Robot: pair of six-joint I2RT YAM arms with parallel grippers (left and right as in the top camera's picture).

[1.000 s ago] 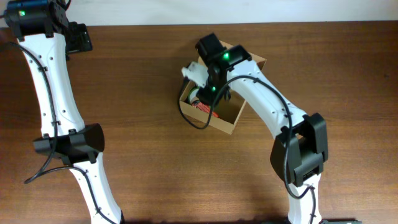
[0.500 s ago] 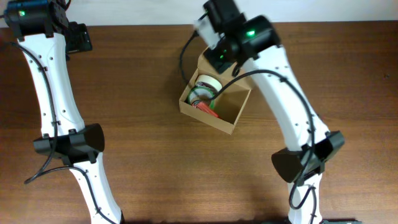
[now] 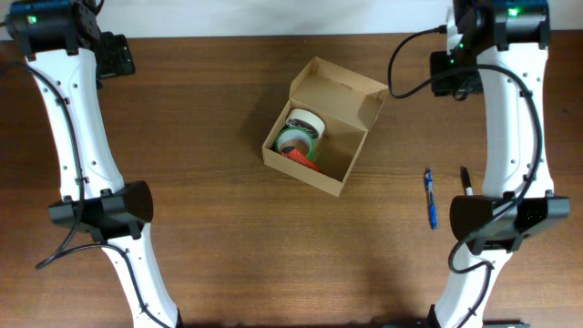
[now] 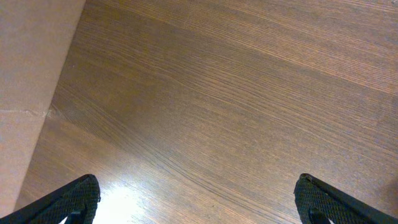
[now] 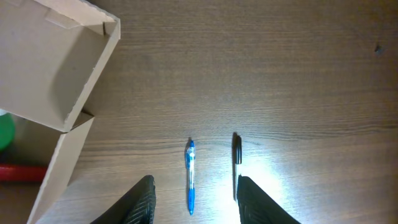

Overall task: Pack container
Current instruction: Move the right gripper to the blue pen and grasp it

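Note:
The tan cardboard container [image 3: 350,159] stands open at the table's middle, its flap lid [image 3: 339,89] raised at the back. Inside lie a cream tape roll [image 3: 305,122], a green roll [image 3: 294,141] and a red thing [image 3: 300,157]. The container's corner and lid also show in the right wrist view [image 5: 43,68]. A blue pen [image 3: 429,198] and a black pen [image 3: 466,180] lie right of the container; both show in the right wrist view, the blue pen [image 5: 190,175] and the black pen [image 5: 237,163]. My right gripper [image 5: 194,202] is open and empty high above the pens. My left gripper [image 4: 198,202] is open and empty over bare wood.
The left arm [image 3: 68,109] stands along the table's left side, its wrist at the back left corner. The right arm [image 3: 510,109] rises at the right, its wrist at the back right. A pale wall strip [image 3: 273,16] runs along the table's far edge.
My right gripper has lifted out of the container and swung away to the back right, uncovering the rolls inside and the two pens. The left arm has not moved.

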